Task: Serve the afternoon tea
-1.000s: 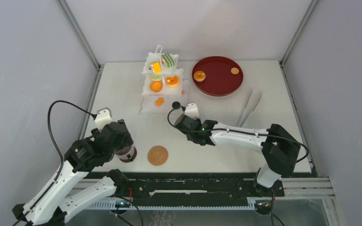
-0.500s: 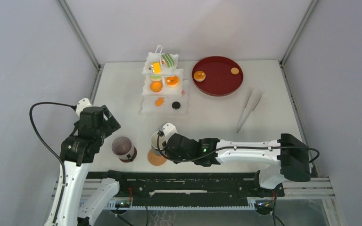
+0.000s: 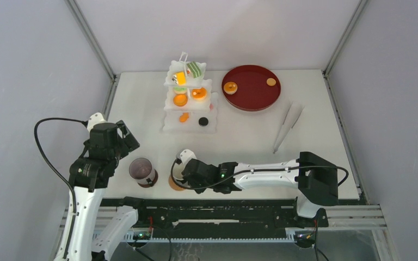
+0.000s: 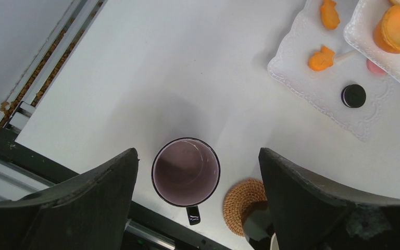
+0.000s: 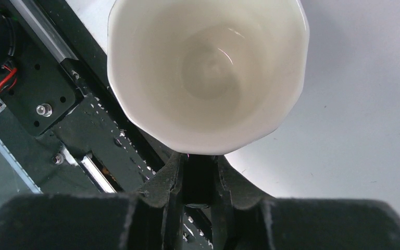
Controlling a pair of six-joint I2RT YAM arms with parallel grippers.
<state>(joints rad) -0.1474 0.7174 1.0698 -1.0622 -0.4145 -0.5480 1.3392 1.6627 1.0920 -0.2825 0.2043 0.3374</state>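
The mauve mug (image 3: 141, 171) (image 4: 186, 172) stands alone near the table's front edge, its black handle toward the rail. My left gripper (image 3: 108, 139) (image 4: 198, 154) hovers above and left of it, open wide and empty. My right gripper (image 3: 189, 171) (image 5: 198, 174) is shut on the handle of the black mug (image 3: 180, 165) (image 5: 208, 67), white inside. That mug sits over the round brown coaster (image 3: 173, 184) (image 4: 238, 200); whether they touch I cannot tell. The white three-tier stand (image 3: 170, 124) (image 4: 312, 86) at the back holds orange, green and yellow pastries.
The dark red round tray (image 3: 253, 95) with two small pastries lies right of the stand. Long metal tongs (image 3: 287, 126) lie on the table's right side. The black rail (image 3: 223, 215) runs along the front edge, close to both mugs.
My left gripper moved away from the mauve mug, rose to the left and opened a little wider. My right arm carried the black mug from beside the stand to over the coaster.
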